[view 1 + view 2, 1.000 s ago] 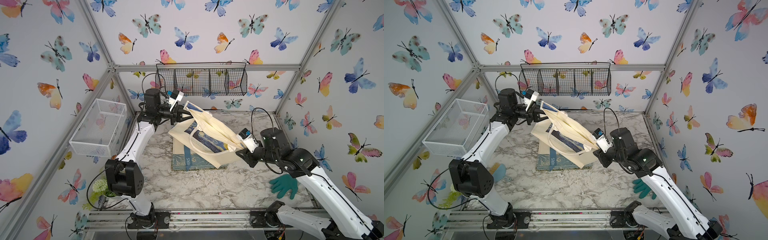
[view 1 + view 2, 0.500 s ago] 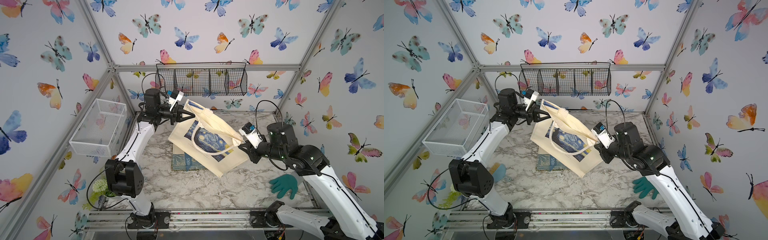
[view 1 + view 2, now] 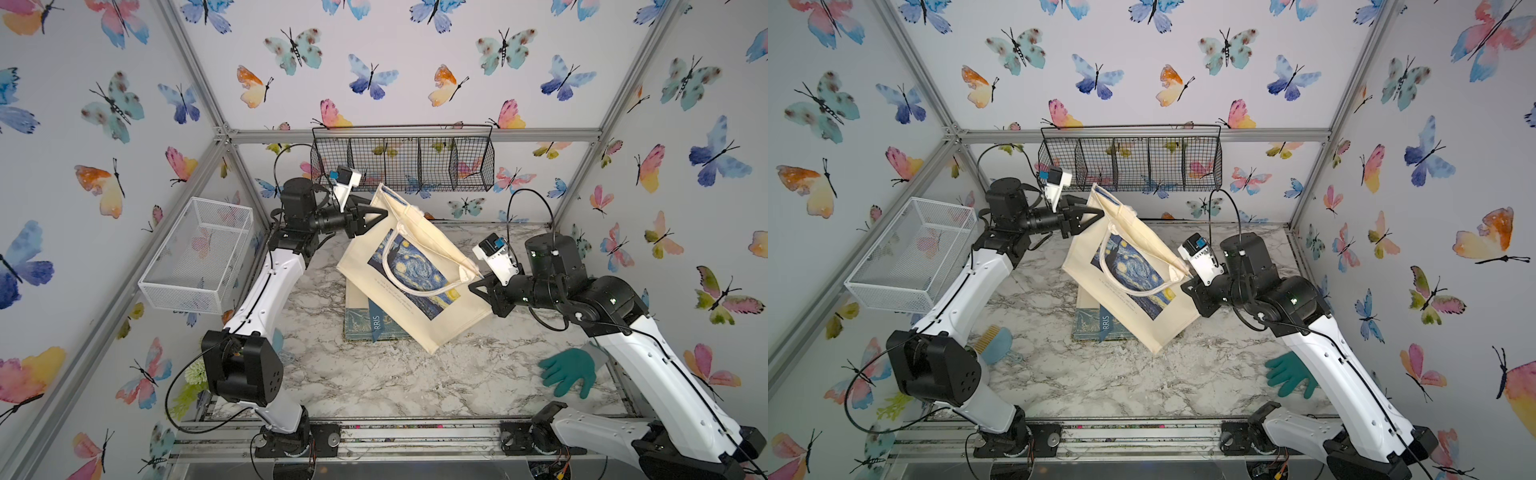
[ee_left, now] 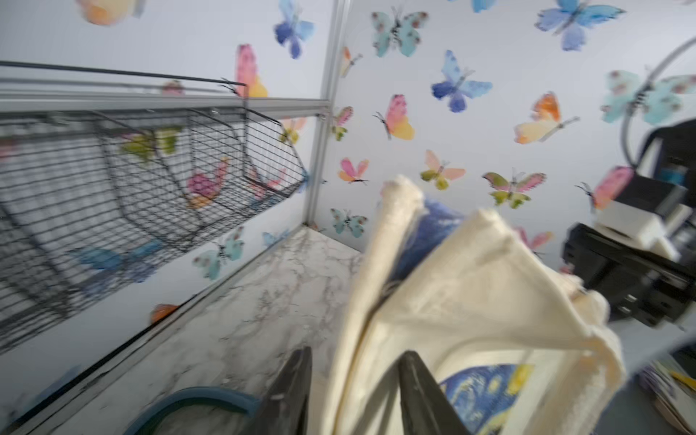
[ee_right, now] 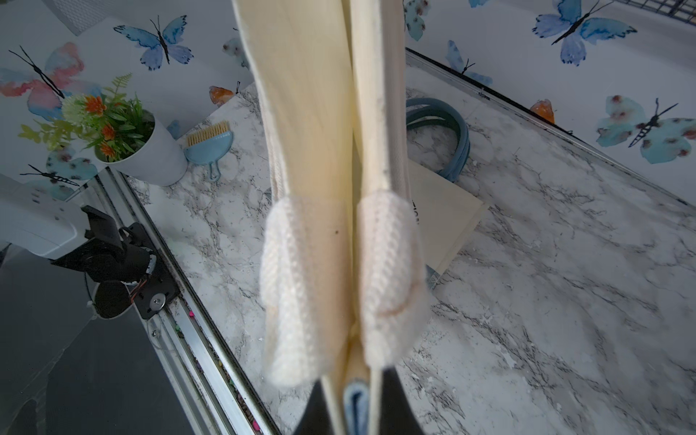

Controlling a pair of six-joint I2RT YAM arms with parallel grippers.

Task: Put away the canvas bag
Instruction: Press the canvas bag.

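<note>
Canvas bag (image 3: pixel 409 274) is up in the air, tilted, its top corner just below the black wire basket (image 3: pixel 402 164). Right gripper (image 3: pixel 478 282) is pinched tight on the rim at the end away from the basket; left gripper (image 3: pixel 376 210) sits at that top corner with jaws partly apart, not clamping. I'd say halfway: lifted, but not stowed anywhere yet.

Cream canvas bag (image 3: pixel 411 274), blue-and-yellow swirl print; teal glove (image 3: pixel 567 370); grey-veined white table (image 3: pixel 374 382).

Left wrist view blurred; second tote bag half hidden under canvas bag (image 3: pixel 415 232).
</note>
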